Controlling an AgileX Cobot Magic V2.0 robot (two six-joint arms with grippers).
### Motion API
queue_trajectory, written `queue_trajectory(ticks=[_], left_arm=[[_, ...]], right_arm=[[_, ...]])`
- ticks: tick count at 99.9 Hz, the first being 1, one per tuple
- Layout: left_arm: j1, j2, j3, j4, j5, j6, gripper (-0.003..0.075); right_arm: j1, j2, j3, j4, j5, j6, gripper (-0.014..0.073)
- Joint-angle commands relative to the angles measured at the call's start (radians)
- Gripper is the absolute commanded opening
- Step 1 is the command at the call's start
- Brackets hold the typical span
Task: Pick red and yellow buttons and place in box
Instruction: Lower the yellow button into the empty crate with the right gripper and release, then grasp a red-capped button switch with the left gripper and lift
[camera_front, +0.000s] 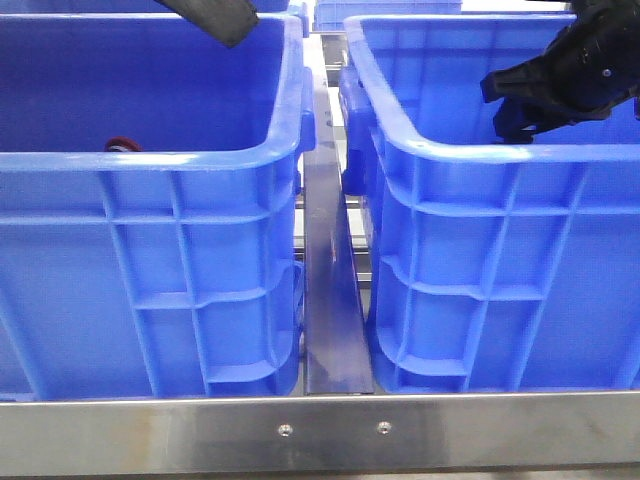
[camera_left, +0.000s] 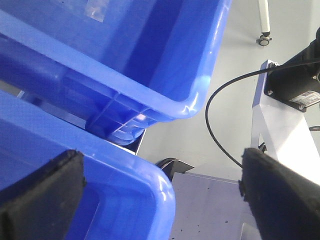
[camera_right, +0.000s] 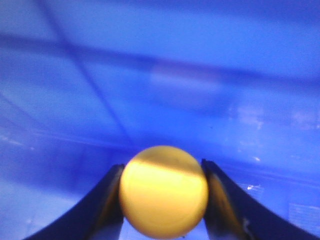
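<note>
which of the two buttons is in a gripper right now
The yellow button, clamped between the right gripper's fingers. The red button lies loose in the left crate, only its cap edge showing.

The front view looks forward from low down, level with the ribbed walls of two blue crates (camera_front: 150, 250) standing side by side, very near. The left wrist view looks past crate rims (camera_left: 165, 107) toward the floor (camera_left: 240, 45). The right wrist view sits close inside a crate's blue interior (camera_right: 160, 75). All views share the crates.
</note>
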Motion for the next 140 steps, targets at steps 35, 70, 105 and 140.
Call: queue_trajectory(ticks=[35,70,105,140], left_arm=[[-0.007,-0.03,-0.031,-0.064,-0.028,-0.003,0.0599],[-0.007,-0.03,-0.031,-0.077,-0.078,-0.003,0.0599],[-0.005,-0.071,-0.031,0.147,-0.37,-0.354,0.0598],[0.053,-0.071,-0.031,0.677,-0.222,-0.851,0.0597]], right_arm=[[-0.001,-0.106,-0.015,0.041,0.006,-0.005,0.06],[-0.001,-0.382,0.228,0.055,-0.042,-0.005,0.06],[-0.001,-0.748,0.493,0.109,-0.074,-0.005,0.06],[-0.001,-0.825,0.531,0.113,-0.055,-0.005,0.06]])
